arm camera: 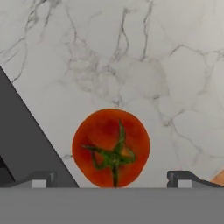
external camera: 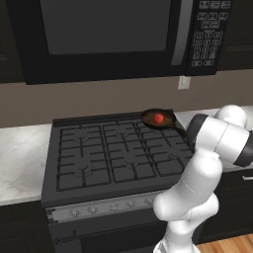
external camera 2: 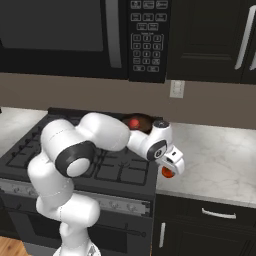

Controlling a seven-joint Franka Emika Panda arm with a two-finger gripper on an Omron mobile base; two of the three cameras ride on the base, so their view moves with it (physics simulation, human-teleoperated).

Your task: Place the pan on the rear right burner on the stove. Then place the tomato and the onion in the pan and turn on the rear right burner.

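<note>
**Item 1, near right: gripper (arm camera: 111,181).** One. Your jaws stand wide apart and hold nothing. In the hand view the two tips sit to either side of the piece below, with bare marble showing between the right tip and it, and the stove's dark edge between the left tip and it.

**Item 2, near right: the tomato (arm camera: 111,146).** One. It is a round orange-red piece with a green star-shaped top, lying on the marble counter (external camera 2: 215,155) just right of the stove's edge and directly under the hand. It is probably light and firm, with a smooth skin, so it is likely to roll or squirt out of an off-centre pinch. Take it across its widest middle, with the tips level on opposite sides, and close gently.

**Item 3, centre: the stove (external camera: 99,158).** One, with six black grates in two rows of three. A silver knob strip runs along the near front; I cannot count the knobs reliably.

**Item 4, far right: the pan (external camera: 148,118).** One. It sits on the rear right burner (external camera: 153,131), with its thin handle (external camera: 179,129) pointing right and toward you.

**Item 5, in the pan: the onion (external camera: 158,118).** One small bright red ball.

**Item 6, far, above: microwave (external camera: 108,29).** One.
</note>
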